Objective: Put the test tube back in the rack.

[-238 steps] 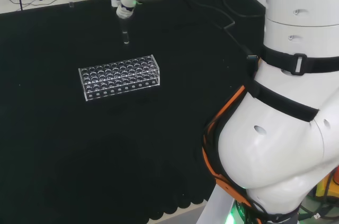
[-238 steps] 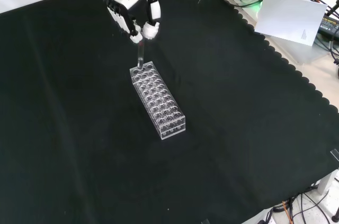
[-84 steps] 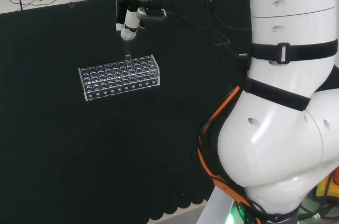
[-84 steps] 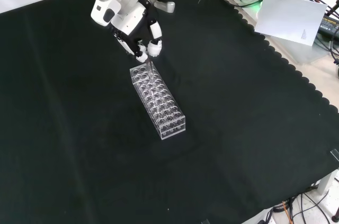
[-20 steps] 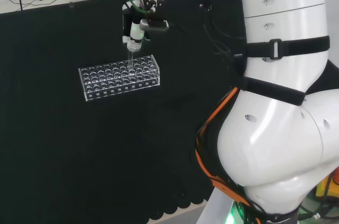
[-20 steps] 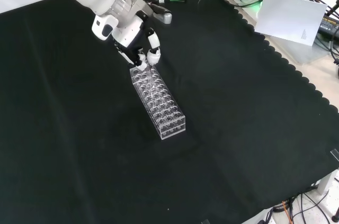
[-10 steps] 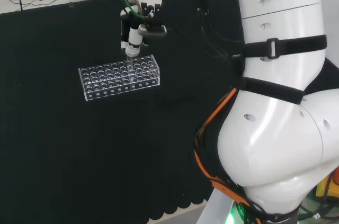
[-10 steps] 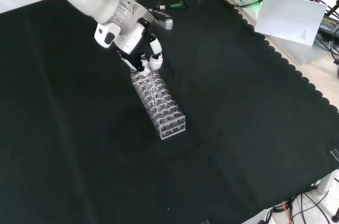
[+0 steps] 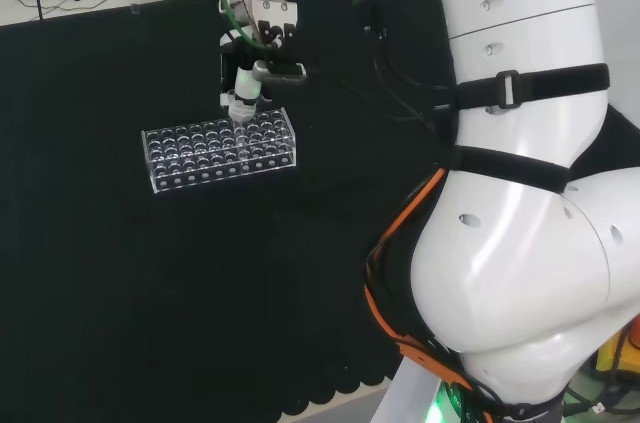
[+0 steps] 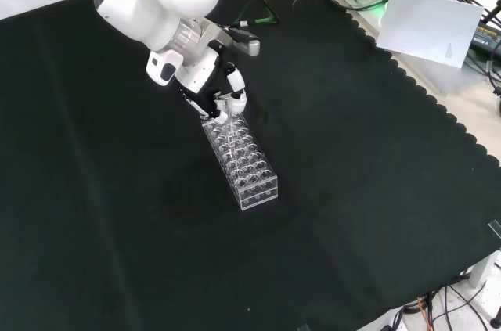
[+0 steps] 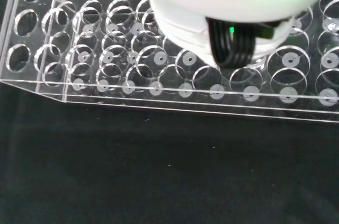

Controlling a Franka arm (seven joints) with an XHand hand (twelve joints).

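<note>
A clear plastic test tube rack [image 9: 218,150] with several rows of holes lies on the black cloth; in the front view the rack [image 10: 244,160] runs away from the camera. The hand [image 9: 245,93] hangs over the rack's far right part in the head view, its fingertips [image 10: 225,106] pinched together right at the rack's top. The clear test tube is pinched between them and reaches down into the rack, mostly hidden by the fingers and the clear plastic. In the wrist view the rack's holes [image 11: 159,60] lie close under a blurred white part of the hand [image 11: 233,1].
The arm's big white links [image 9: 520,193] take up the right of the head view. In the front view the cloth's scalloped edge [image 10: 438,112] runs down the right, with a white sheet of paper [image 10: 434,26] and cables beyond it. Bare cloth surrounds the rack.
The hand has come down until its fingertips reach the rack's top, taking the tube down into the rack. The rack has shifted slightly, to the left in the head view.
</note>
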